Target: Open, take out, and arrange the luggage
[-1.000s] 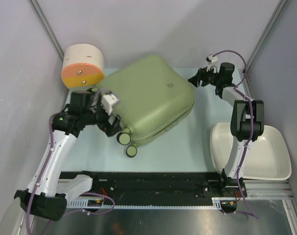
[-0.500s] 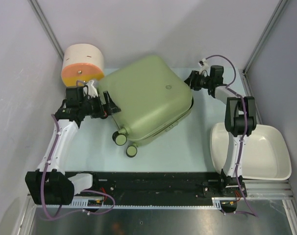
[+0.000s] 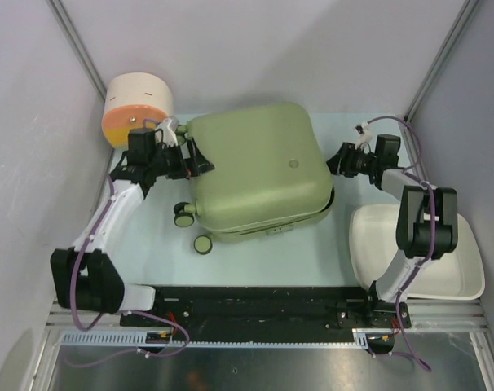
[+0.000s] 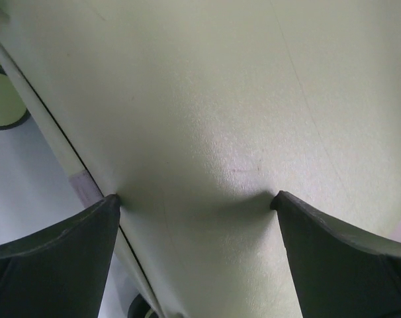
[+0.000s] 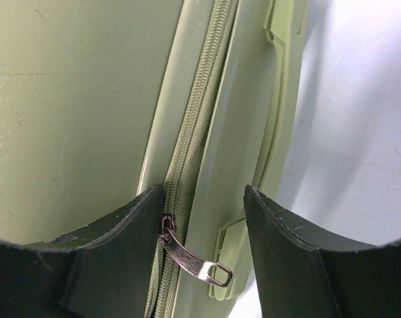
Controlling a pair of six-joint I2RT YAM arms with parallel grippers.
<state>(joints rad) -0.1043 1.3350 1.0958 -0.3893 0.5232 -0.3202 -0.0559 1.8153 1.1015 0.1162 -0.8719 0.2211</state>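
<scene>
One luggage (image 3: 259, 167), three wheels (image 3: 184, 215) showing. The left gripper (image 4: 195, 199) is spread wide against its shell, the right gripper (image 5: 205, 192) straddles one zip pull (image 5: 194, 262) (jaws apart).

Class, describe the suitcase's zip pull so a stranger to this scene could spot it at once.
Find the big olive-green suitcase lying mid-table. Follow its right edge to the zip track, where the right gripper is poised. The zip pull is the small silver tab with a slotted end, the only shiny metal there.
</scene>
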